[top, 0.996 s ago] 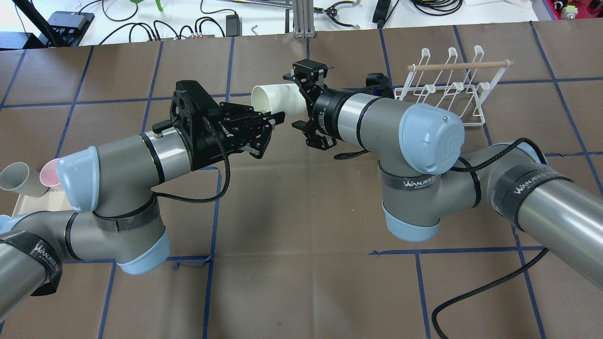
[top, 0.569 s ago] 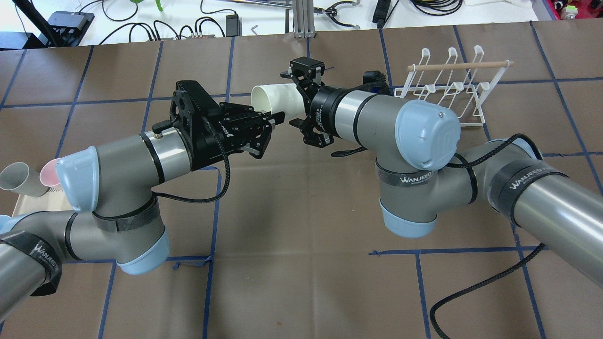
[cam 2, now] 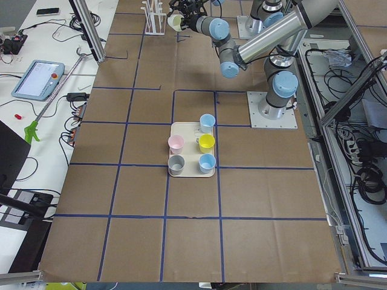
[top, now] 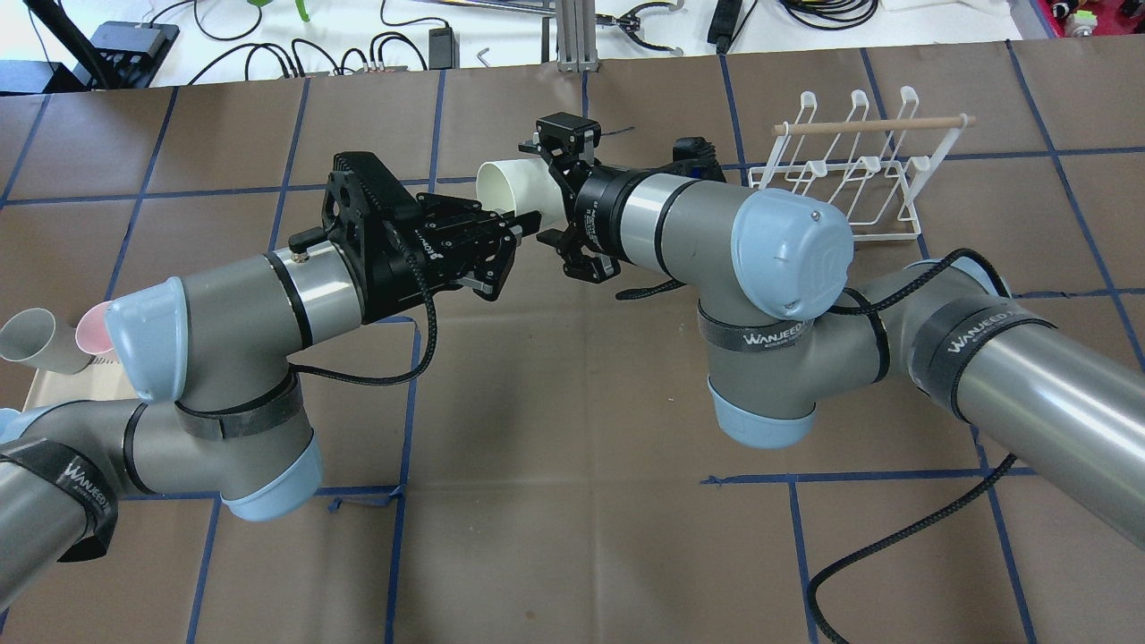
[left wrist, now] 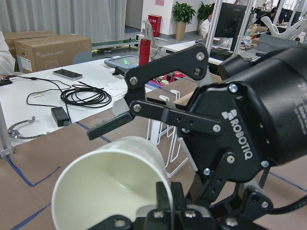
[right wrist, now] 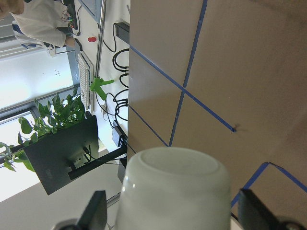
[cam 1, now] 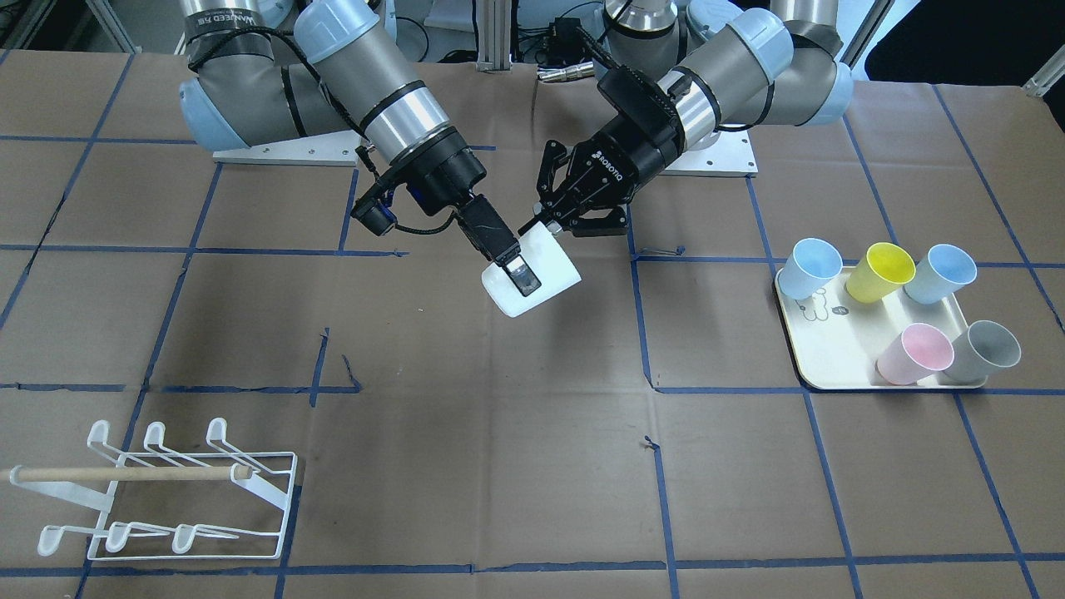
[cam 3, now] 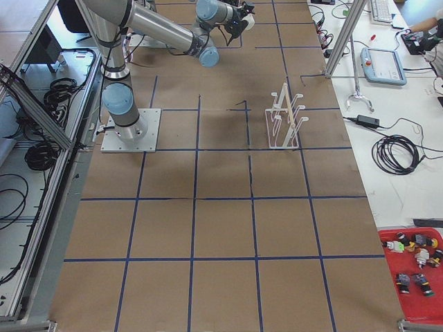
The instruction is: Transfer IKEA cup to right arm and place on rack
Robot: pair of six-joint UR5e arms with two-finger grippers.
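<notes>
Above mid-table, left claw [top: 526, 224] pinching white cup [top: 512, 182] rim, right claw [top: 547, 192] spread around its base

**Bright, even light; blur only close to the lens**

The scene is lit evenly from above. Only faint, soft-edged shadows are cast on the brown paper [top: 572, 402] near the cup [right wrist: 175, 191]. In the right wrist view the cup is rendered blurred, and the windows left of it are overexposed.

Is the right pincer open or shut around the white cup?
Open. In the right wrist view the right pincer has its fingers flanking the white cup, gaps on both sides; the left pincer grips the rim.
</notes>
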